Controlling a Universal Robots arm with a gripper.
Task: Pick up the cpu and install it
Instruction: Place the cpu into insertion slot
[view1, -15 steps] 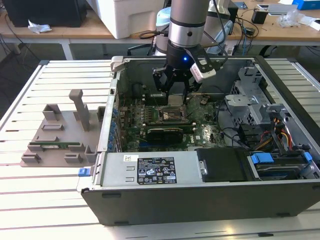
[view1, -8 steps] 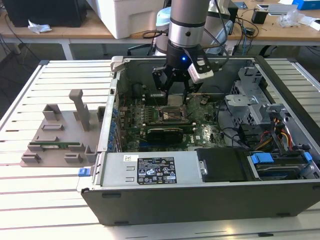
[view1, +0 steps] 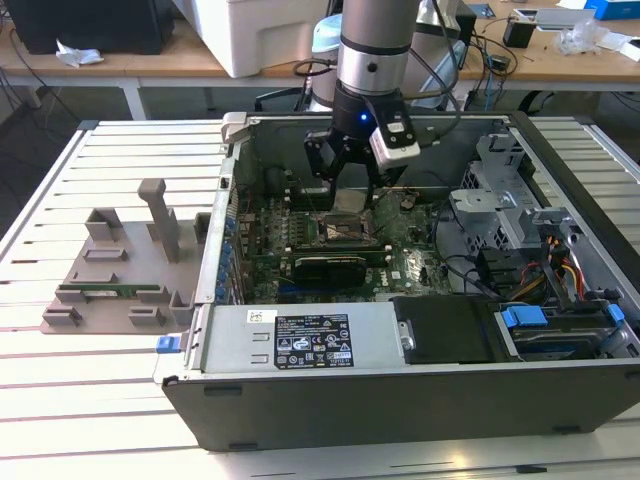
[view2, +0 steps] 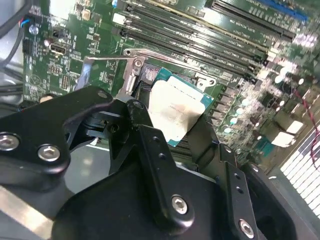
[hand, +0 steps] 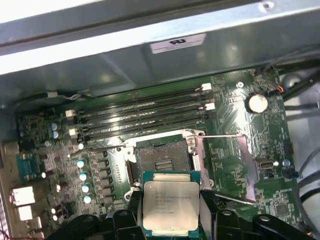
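Black gripper (hand: 170, 216) is clamping the cpu (hand: 170, 200) by its edges above the open socket (hand: 159, 161). Likely light, stiff and fragile, it is needing edge-only holds.

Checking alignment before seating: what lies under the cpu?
The claw holds the cpu above the motherboard; the open socket shows beside it. Directly beneath is covered by the chip.
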